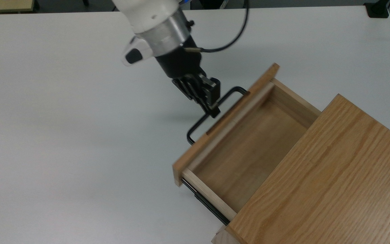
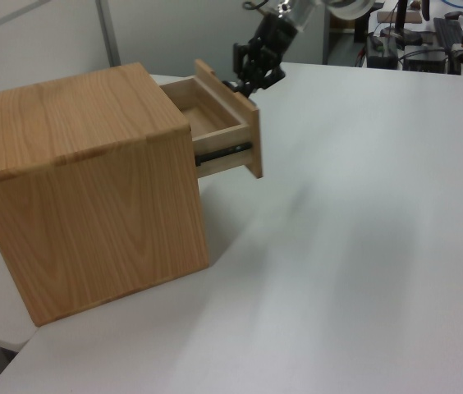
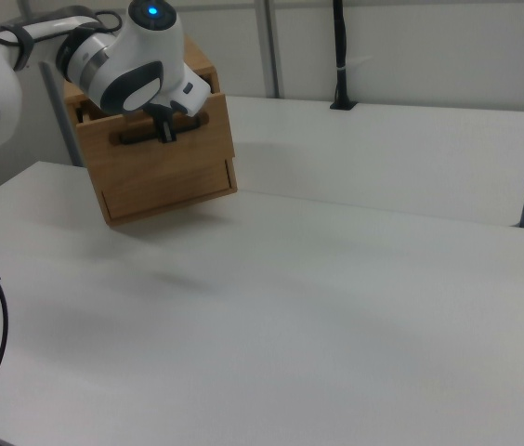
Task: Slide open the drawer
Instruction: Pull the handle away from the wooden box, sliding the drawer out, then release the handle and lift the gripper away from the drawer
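- Jaws of the gripper (image 1: 212,108) are closed on the handle (image 1: 198,123), the thin black wire loop on the front of the drawer (image 1: 249,149).
- In the top view, the jaws pinch the long bar of the handle a bit past its middle, toward the top view's upper right.
- On the white worktop (image 1: 63,135) sits a big wooden cabinet (image 1: 333,183), and the drawer sticks out of it toward the top view's upper left.
- From the top you can look right down into the drawer, and the inside looks bare.
- Part of the drawer is hidden under the cabinet top.
- A black rail (image 2: 225,151) shows along the side of the drawer in the left view.
- In the right view the arm (image 3: 132,65) is in front of the drawer's front panel (image 3: 164,158).
- I think the pulling step is in hand, and it looks nearly done, because much of the drawer is out.
- I cannot tell if the rails let it slide out any more.
- Next move, as I see it: pull a little more in a straight line along the rails, or let go.
- If it pulls crooked, the drawer may jam or the cabinet may drag on the worktop.
- To let go, the jaws should open first, then back away without bumping the handle.
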`<state>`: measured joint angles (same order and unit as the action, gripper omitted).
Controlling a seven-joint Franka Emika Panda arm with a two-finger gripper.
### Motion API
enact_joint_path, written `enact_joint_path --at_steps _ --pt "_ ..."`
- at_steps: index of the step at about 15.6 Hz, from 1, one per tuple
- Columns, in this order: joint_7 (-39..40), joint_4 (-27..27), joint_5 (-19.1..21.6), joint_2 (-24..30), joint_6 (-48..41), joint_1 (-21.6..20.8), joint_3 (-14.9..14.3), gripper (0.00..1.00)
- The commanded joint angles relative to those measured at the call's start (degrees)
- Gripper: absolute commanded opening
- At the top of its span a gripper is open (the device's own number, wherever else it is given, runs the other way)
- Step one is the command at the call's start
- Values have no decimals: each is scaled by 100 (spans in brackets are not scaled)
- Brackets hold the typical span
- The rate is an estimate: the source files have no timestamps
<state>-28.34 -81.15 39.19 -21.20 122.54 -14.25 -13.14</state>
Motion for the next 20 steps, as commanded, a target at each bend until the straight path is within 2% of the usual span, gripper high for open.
enact_joint_path --at_steps 1,5,8,10,11,12,13,15,16,19,20 --pt "372 -796 230 854 -72 36 13 0" --pt "758 -1323 221 1293 -203 229 13 0" --pt "900 -1421 221 1382 -397 344 13 1" --pt "909 -1465 221 1461 -485 423 13 8" --pt "926 -1509 221 1513 -625 484 4 27" --pt "1005 -1509 204 1540 -774 528 -4 74" --pt "1049 -1509 169 1566 -889 528 -4 100" --pt "1102 -1509 -24 1567 -960 546 -48 100" --pt "1146 -1509 -321 1619 -977 563 -48 100" --pt "1408 -1483 -1603 1847 -1424 625 -66 100" --pt "1619 -1474 -2164 1935 -1652 608 -66 100"
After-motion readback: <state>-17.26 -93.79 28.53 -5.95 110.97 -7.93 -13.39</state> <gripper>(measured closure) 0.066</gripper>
